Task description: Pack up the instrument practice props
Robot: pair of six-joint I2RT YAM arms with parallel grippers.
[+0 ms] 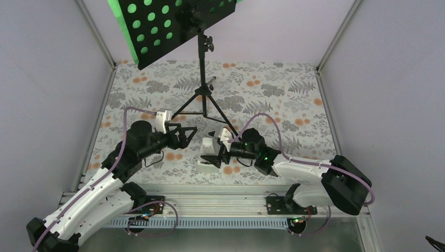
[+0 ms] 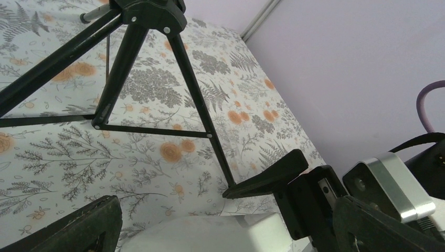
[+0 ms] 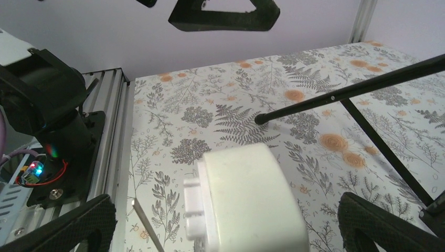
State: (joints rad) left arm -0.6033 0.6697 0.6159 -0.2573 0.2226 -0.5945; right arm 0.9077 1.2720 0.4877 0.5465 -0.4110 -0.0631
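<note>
Nearest the arm bases, the small white metronome (image 1: 206,166) sits on the floral surface (image 1: 294,105), about at the middle. The right hand (image 1: 211,156) reaches in from the right and points left. Its two fingers are spread wide, one on each side of the metronome, and its wrist view shows a gap on both sides, so it grips nothing. I cannot tell whether the metronome stands upright or lies over. From above, its white body seems to run near-to-far across the hand's opening. The left hand (image 1: 189,135) hangs just beside it on the far left, fingers also apart and empty, aimed toward the same spot. The right arm is plainly the nearer one, so I judge a straight closing of its fingers is what the coming move needs. Just beyond, one tripod leg (image 1: 223,118) of the black music stand (image 1: 201,58) comes down close to the right hand and could be knocked. Farthest back, the holed desk (image 1: 181,29) shows something green through its holes.
</note>
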